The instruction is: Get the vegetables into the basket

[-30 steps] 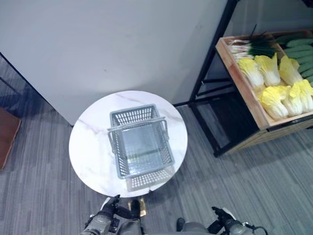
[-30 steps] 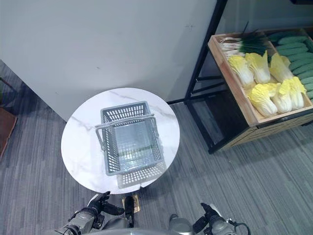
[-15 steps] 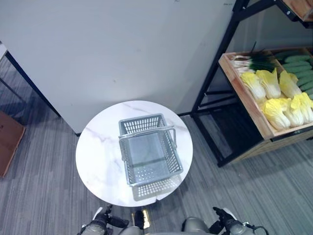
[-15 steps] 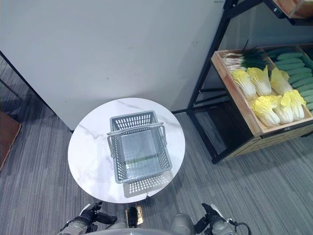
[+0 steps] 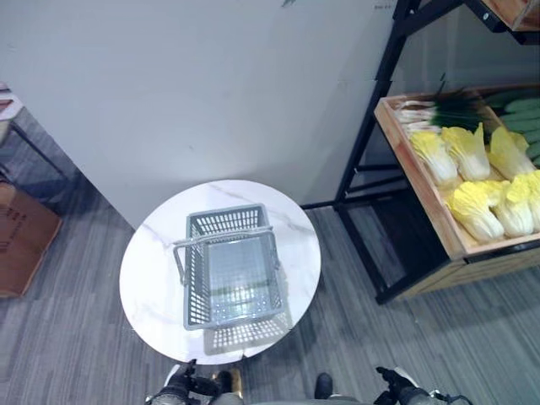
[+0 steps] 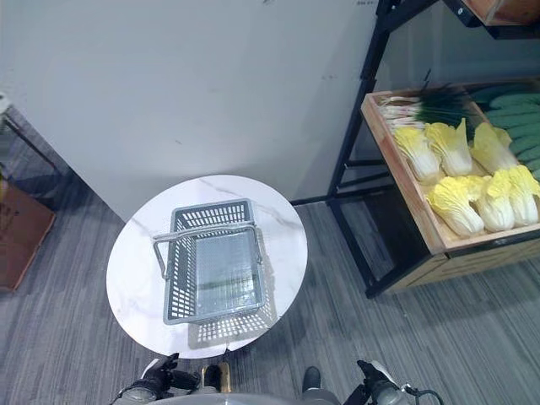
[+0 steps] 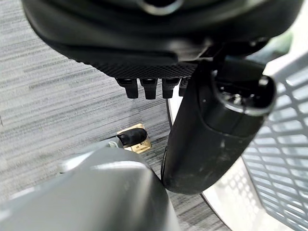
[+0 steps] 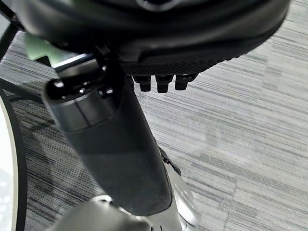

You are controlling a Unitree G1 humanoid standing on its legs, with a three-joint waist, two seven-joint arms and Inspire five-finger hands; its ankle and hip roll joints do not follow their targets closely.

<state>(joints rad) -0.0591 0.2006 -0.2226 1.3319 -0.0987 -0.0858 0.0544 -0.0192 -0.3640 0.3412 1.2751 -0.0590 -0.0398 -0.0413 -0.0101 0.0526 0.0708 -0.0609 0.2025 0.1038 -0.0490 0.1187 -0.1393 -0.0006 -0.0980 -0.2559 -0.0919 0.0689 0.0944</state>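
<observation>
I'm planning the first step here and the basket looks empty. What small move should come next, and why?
Probably turn toward the wooden crate on the robot's right and start raising the right hand. The basket on the round table holds nothing, the cabbages lie in that crate well off to the side, and both the right hand and the left hand hang low holding nothing.

A round white table with a marble-look top (image 5: 152, 270) stands on a grey striped carpet floor (image 5: 76, 337). A grey plastic basket with holes in its sides (image 5: 229, 267) sits on the middle of the table. Off to the right, a wooden tray on a black metal rack (image 5: 422, 181) holds yellow cabbages (image 5: 474, 208), green onions (image 5: 439, 108) and green cucumbers (image 6: 516, 101).
</observation>
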